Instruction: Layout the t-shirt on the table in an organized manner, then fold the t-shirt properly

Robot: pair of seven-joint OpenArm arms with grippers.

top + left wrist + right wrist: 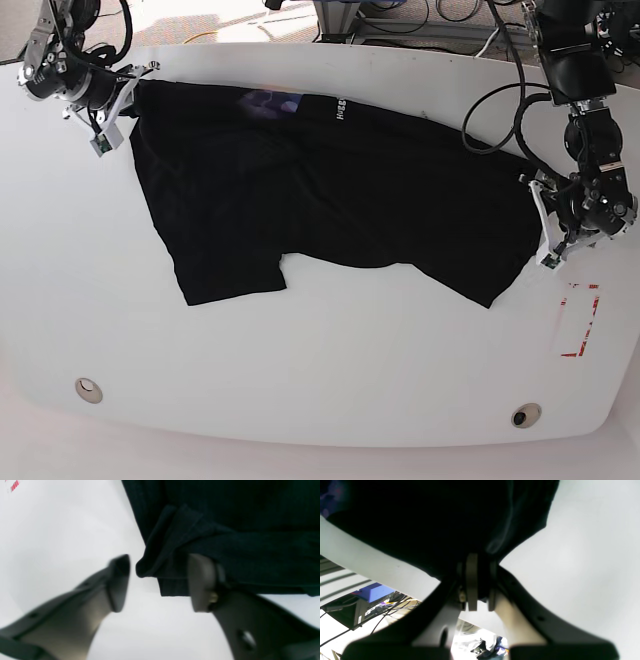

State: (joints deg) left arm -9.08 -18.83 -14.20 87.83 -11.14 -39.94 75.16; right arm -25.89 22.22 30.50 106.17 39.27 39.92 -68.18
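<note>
Under the left wrist camera: left gripper (158, 582) has its jaws apart, nothing clamped. A folded hem corner of the t-shirt (225, 530) lies in the gap, beside the right-hand finger (201, 582); cannot tell if it touches. Bare white tabletop (62, 530) fills the left and bottom of the view, with a bit of red tape (14, 485) at the top-left corner.

Right wrist view: right gripper (478, 590) has its jaws clamped on a bunched edge of the t-shirt (432, 525). Open tabletop (590, 555) to the right. The rounded tabletop edge runs lower left; past it, cables (385, 615) and a blue box (373, 592) on the floor.

Base view: t-shirt (320, 190) is spread across the upper middle of the tabletop (330, 370), wrinkled, bottom edge uneven. Right gripper (128, 88) sits at the shirt's far-left corner near the tabletop edge. Left gripper (547, 228) sits at the shirt's right end, arm bent down from above. Red tape rectangle (580, 320) is just below it. Two holes (88, 389) (525, 414) near the front edge. Wide free area in front of the shirt.
</note>
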